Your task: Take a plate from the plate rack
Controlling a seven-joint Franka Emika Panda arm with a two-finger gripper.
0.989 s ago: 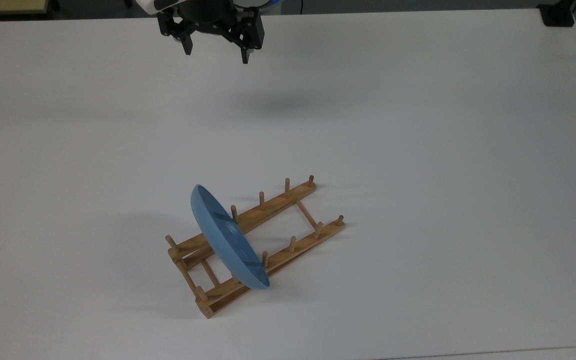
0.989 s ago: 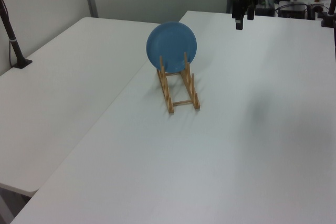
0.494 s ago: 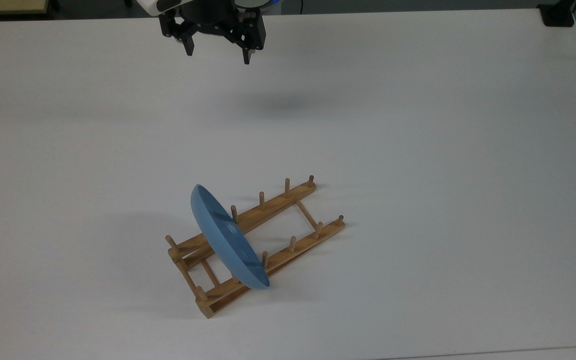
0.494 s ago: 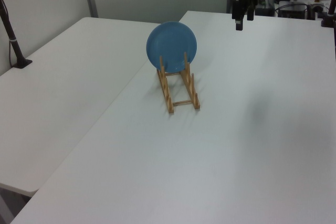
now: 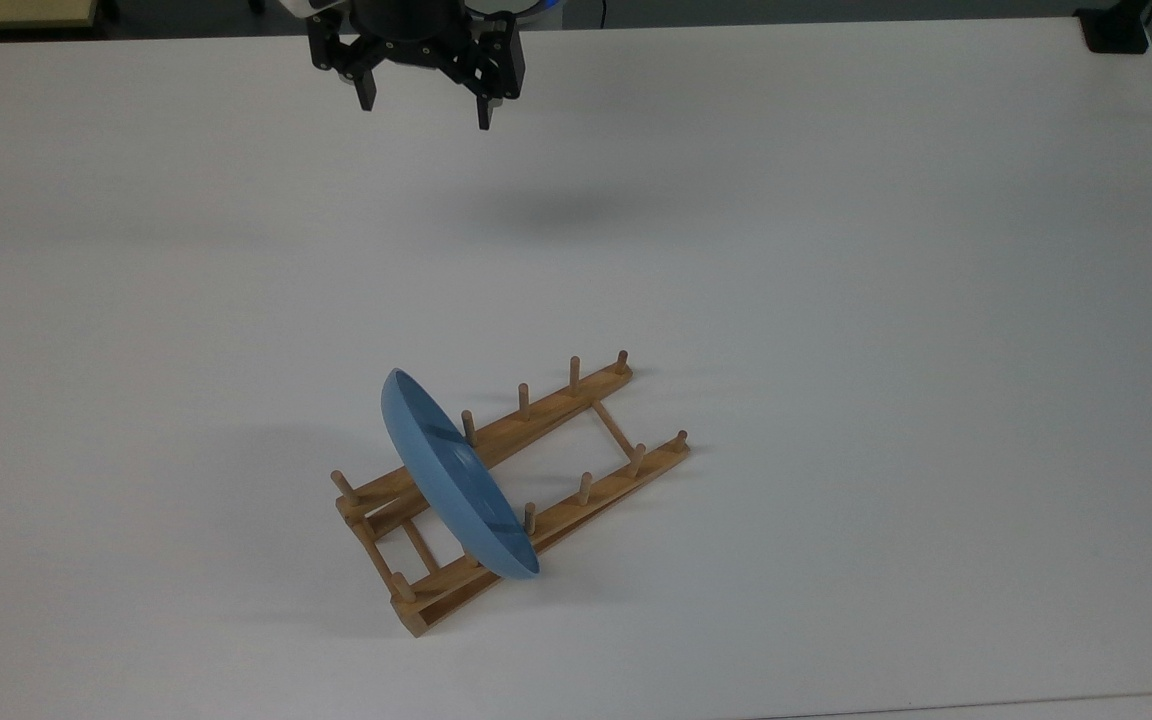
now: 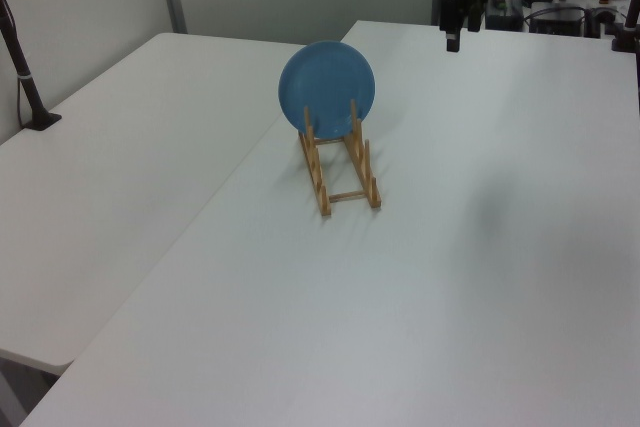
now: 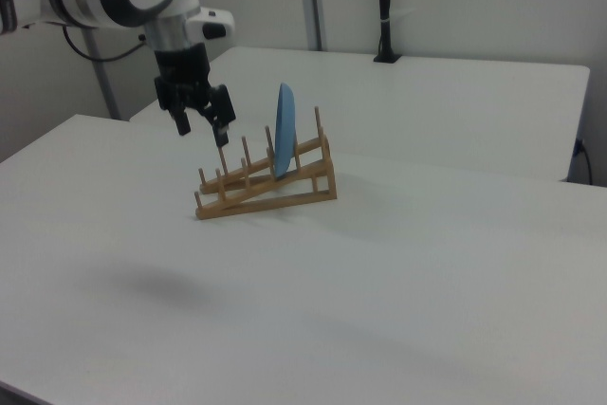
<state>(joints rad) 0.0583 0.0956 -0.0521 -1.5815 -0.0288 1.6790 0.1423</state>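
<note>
A light-blue plate [image 5: 451, 480] stands on edge between the pegs of the wooden plate rack [image 5: 576, 465], near the rack's end at the top view's left. The same plate [image 6: 326, 86] faces the camera in the left view, upright at the far end of the plate rack [image 6: 343, 171]. In the right view the plate [image 7: 285, 128] is seen edge-on in the plate rack [image 7: 270, 187]. My gripper [image 5: 424, 110] hangs open high above the table's far edge, well away from the plate, with nothing between its fingers. It also shows as the gripper [image 6: 453, 39] and the gripper [image 7: 201, 130].
The rack sits on a wide white table [image 5: 836, 300]. A second white table [image 6: 110, 177] adjoins it at the left view's left. A black post base [image 5: 1116, 30] stands at the top view's far right corner.
The gripper has barely moved. Plate and rack have not moved.
</note>
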